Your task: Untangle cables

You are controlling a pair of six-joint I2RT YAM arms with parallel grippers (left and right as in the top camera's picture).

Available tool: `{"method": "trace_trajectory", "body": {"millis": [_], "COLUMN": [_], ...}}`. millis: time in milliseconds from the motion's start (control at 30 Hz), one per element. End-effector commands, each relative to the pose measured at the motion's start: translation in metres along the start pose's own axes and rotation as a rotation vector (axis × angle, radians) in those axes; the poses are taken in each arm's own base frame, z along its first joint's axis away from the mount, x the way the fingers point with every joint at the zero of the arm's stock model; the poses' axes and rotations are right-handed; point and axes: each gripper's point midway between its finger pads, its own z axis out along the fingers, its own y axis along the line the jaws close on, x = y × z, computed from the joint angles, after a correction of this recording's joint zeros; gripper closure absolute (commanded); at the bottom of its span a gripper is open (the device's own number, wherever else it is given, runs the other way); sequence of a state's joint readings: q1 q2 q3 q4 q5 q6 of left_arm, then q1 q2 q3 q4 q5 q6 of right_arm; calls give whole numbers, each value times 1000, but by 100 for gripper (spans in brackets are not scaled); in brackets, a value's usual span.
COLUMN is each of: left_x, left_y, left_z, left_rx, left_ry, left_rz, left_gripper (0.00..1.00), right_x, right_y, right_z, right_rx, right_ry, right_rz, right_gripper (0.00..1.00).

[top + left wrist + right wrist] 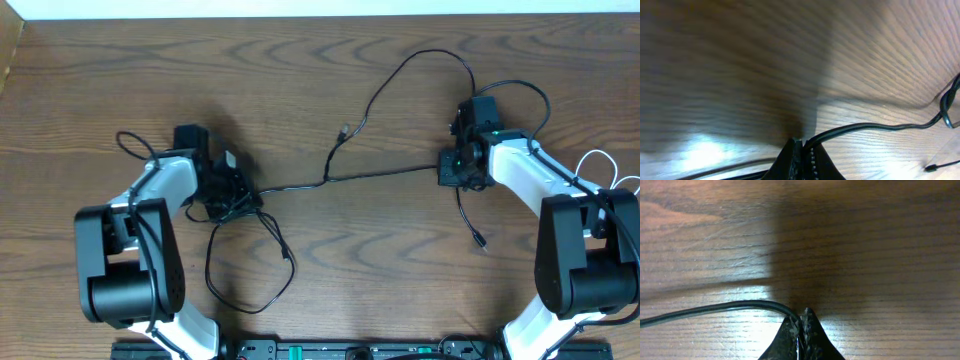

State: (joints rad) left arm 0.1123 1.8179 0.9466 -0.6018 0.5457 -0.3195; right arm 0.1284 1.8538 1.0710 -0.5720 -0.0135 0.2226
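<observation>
The black cable (380, 176) lies taut; left end effector (799, 145) and right end effector (802, 316) clamp it.

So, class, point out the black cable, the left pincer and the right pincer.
black cable (390, 173), overhead view, the straight stretch between the arms.
left pincer (798, 146), left wrist view, between its closed fingertips.
right pincer (801, 317), right wrist view, between its closed fingertips.
</observation>
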Motion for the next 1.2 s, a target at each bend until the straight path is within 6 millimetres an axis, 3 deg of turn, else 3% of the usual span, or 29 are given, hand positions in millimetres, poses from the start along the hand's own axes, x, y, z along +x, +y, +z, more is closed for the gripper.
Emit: {"method": "trace_trajectory", "body": {"millis": [0,200,467,600,867,1167], "left_x": [7,6,12,15,13,8], "left_y": [100,122,142,151,138,117], "left_z": [7,-1,-5,-7,-2,8], "left_rx": [-373,-420,-411,-408,-351,-311], "left_ry": [-16,-50,-57,-61,-41,-45], "left_rz": [-191,-325,-445,-508,-459,-350], "left_gripper": [93,92,93,93,93,93], "right_x": [21,21,24,24,13,24], "right_y": [-61,-71,-100,-97,-24,89], "right_z": [17,16,14,16,22,6], "right_rx": [227,262,322,271,-88,-465], "right_ry": [54,47,40,49,61,43], "right_rz": [153,171,299,336,197,-225], "right_gripper": [99,99,99,99,99,99]}}
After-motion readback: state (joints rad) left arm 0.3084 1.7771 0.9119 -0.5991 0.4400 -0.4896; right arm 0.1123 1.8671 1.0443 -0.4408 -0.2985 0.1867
